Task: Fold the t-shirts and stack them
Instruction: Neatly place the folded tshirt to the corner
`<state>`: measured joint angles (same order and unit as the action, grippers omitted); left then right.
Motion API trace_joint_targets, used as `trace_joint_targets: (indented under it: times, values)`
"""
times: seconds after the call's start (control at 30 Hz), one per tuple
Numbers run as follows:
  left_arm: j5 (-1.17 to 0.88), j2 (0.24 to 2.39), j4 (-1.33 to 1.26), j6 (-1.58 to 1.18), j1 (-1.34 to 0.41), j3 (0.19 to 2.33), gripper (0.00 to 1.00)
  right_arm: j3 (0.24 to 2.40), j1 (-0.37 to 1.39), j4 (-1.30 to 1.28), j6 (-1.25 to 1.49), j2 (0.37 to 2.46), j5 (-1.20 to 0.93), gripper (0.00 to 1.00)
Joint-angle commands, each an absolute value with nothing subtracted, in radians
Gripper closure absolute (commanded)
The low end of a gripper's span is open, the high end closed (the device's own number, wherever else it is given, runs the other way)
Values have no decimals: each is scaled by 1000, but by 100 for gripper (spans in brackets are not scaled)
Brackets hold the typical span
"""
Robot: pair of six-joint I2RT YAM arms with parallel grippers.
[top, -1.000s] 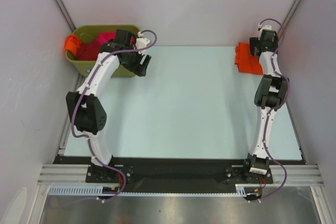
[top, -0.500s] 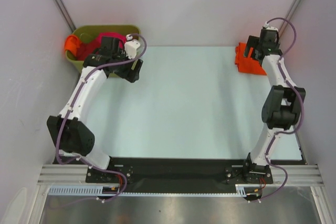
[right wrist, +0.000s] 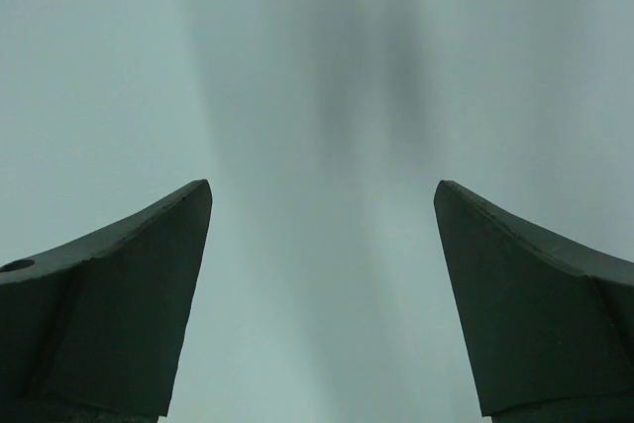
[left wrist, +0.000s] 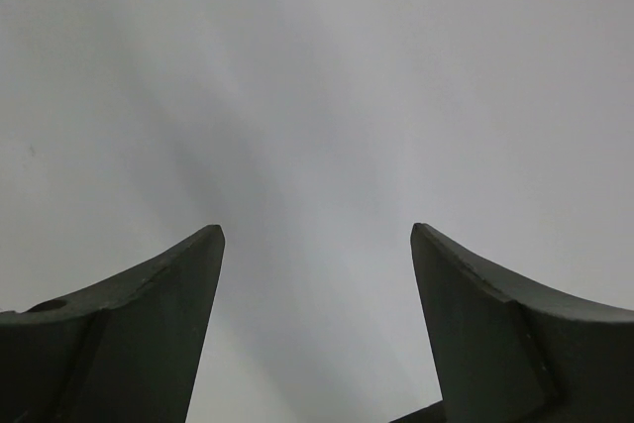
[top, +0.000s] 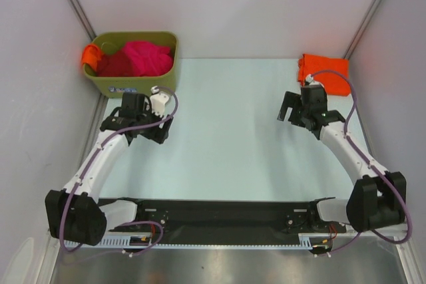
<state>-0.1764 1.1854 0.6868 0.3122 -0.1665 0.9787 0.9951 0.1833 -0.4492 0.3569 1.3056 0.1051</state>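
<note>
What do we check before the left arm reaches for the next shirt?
1. Left claw open, empty: ok.
2. Right claw open, empty: ok.
3. Folded orange shirt lies at the far right corner, apart from both arms: ok.
4. Magenta shirt on top in the bin, uncovered: ok.
5. Table bare in the middle for folding: ok.
6. Whether the dark red shirt is tangled with it: cannot tell.

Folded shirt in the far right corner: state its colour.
The shirt is bright orange; top external view.
</note>
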Motion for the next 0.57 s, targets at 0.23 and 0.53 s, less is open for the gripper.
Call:
trace_joint_targets:
  times: [0.23,0.53]
  values:
    - [-143,994,548,298,-158,793,13,750,198,-466,505,999,77,0]
    - [-199,959,540,290,-158,779,0,692,199,-460,497,896,63,0]
